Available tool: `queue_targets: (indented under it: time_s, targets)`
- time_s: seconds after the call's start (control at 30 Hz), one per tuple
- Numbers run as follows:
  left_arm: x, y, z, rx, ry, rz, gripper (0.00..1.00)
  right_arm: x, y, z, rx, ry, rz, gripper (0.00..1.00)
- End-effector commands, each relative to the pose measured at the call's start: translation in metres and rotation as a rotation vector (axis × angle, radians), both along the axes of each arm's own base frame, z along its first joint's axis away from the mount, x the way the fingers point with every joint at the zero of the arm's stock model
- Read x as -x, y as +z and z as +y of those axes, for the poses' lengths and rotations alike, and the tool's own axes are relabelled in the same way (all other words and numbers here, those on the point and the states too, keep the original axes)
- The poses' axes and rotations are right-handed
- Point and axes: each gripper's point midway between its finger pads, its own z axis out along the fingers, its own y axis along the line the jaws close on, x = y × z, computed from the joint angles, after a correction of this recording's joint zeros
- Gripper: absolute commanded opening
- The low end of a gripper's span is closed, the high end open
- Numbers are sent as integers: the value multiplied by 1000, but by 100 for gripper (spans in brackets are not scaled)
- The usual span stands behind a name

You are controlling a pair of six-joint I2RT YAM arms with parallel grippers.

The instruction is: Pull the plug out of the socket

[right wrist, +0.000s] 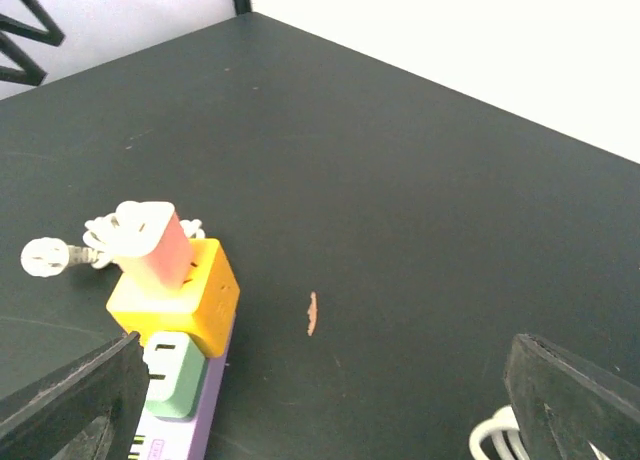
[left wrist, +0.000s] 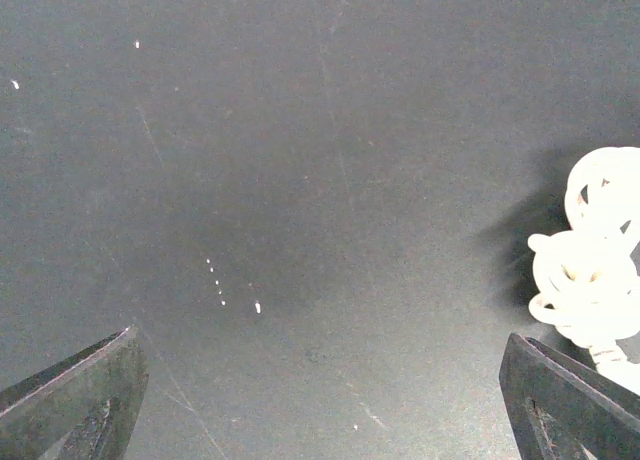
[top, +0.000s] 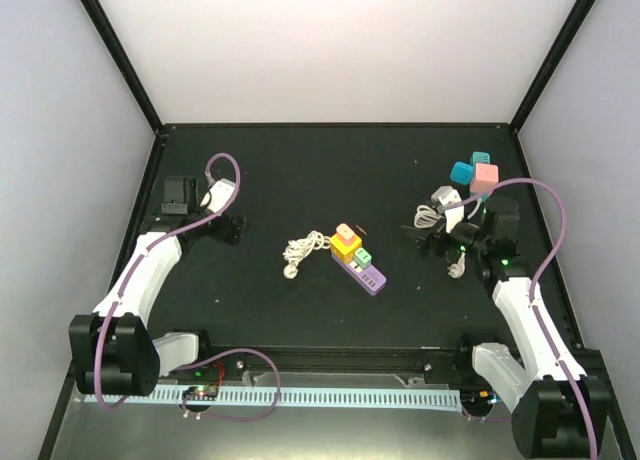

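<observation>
A purple power strip (top: 368, 275) lies at the table's middle. A yellow cube socket (top: 347, 246) and a green plug (top: 363, 257) sit in it. A pink plug (top: 344, 232) is plugged into the yellow cube, and a white cable lies beside it. My left gripper (top: 232, 228) is open and empty, left of the cable; its view (left wrist: 320, 410) shows the coiled cable (left wrist: 590, 270) at the right edge. My right gripper (top: 432, 242) is open and empty, right of the strip. Its view (right wrist: 320, 410) shows the pink plug (right wrist: 155, 242), yellow cube (right wrist: 185, 298) and green plug (right wrist: 175, 372) at lower left.
Teal and pink cube adapters (top: 475, 172) and a white charger with a coiled cord (top: 440, 208) lie at the back right, beside my right gripper. A bit of that cord (right wrist: 495, 442) shows by my right finger. Black frame posts stand at the table's far corners.
</observation>
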Motion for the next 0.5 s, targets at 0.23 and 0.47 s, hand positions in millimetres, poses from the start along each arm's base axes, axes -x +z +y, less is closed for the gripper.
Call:
queue_targets:
  time_s: [0.23, 0.47]
  targets:
    - [2, 27, -11, 66, -15, -9, 99, 34, -29, 60, 186, 277, 3, 100]
    - [7, 40, -15, 82, -35, -40, 99, 55, -62, 88, 251, 385, 14, 98]
